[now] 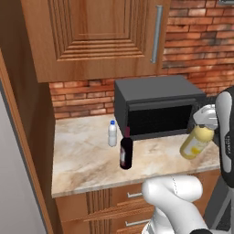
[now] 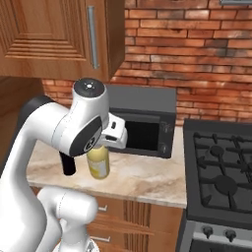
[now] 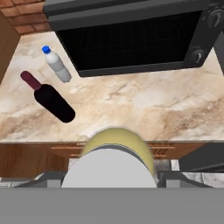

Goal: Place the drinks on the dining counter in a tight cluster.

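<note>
Clamped about the capped top of the yellow juice bottle (image 1: pixel 197 142), the gripper (image 1: pixel 205 119) is seen holding it tilted in front of the short marble counter (image 1: pixel 87 160), right of the wine bottle (image 1: pixel 126 149) and white bottle (image 1: pixel 112 133).

No legible txt; wine bottle (image 1: pixel 126 154) label too blurry to read.
</note>
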Motion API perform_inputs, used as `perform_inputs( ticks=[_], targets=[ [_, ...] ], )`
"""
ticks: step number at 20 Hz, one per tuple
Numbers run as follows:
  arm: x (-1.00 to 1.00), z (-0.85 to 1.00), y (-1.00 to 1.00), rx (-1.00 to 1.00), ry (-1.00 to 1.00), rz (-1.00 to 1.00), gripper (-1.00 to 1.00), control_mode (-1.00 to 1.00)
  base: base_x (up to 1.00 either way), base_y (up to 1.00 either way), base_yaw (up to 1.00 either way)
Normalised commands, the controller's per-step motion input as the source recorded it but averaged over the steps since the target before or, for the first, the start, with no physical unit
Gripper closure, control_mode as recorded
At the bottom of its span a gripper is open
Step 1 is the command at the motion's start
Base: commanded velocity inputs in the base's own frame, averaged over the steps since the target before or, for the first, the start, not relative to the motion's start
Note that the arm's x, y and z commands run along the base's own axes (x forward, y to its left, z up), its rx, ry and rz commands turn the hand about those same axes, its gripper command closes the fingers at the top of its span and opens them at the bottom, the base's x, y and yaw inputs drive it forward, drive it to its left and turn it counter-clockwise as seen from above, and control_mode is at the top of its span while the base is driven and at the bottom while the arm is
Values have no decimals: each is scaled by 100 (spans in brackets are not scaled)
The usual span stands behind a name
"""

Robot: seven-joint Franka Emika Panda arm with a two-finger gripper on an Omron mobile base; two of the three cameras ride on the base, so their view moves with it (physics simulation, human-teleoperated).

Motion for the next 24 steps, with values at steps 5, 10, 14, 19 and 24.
perform_inputs(
  ticks=[5,10,14,19,24],
  targets=[
    [0,0,0,0,0,0,100,100,-40,-48,-39],
    [0,0,0,0,0,0,100,100,-6,-12,-62],
    [0,0,0,0,0,0,100,100,1,0,-98],
    [0,0,0,0,0,0,100,100,7,1,-99],
    [0,0,0,0,0,0,100,100,2,-51,-78]
  ],
)
